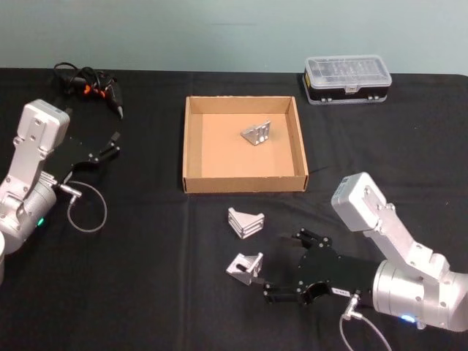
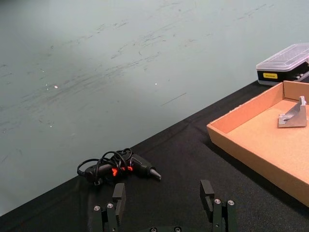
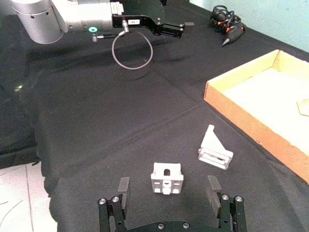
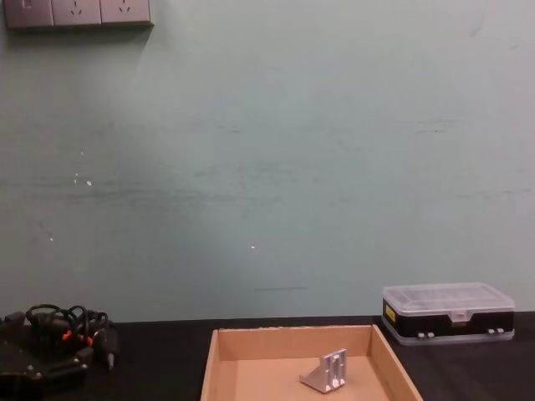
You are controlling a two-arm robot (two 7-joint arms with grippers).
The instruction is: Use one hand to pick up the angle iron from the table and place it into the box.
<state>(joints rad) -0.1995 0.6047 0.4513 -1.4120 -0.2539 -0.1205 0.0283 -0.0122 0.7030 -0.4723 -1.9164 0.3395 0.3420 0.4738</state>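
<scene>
Matte black, the table point(image 1: 146, 292) runs back to a pale green wall point(image 4: 267, 167). The chest view takes in a row of sockets point(image 4: 75, 12) high on that wall, while the head view lays the tabletop out from above.

Far off to the right hand's left, the left hand point(image 1: 113, 144) hovers over the table's left side, fingers spread wide and holding nothing. Beyond it lies a black tool point(image 1: 91, 86) with a coiled cable and orange marks; the left wrist view sees it past that hand's fingertips.

The box point(image 1: 191, 146) stands ahead of the right hand and a little to its left. A boxed iron point(image 1: 257, 133) rests on its floor, clear of the walls. The chest view shows this iron from the side, standing on one flange.

The right hand point(image 1: 281, 262) is low over the table, fingers wide and gripping nothing. The near iron point(image 1: 244, 268) lies on the table just ahead of its fingertips, in line with the gap between them — the right wrist view shows bare table on either side of it. A second iron point(image 1: 246, 221) lies farther ahead, between the near iron and the box's front wall, touching neither. A case point(image 1: 347, 79) with a clear lid sits well beyond the hand, past the box's right corner.
</scene>
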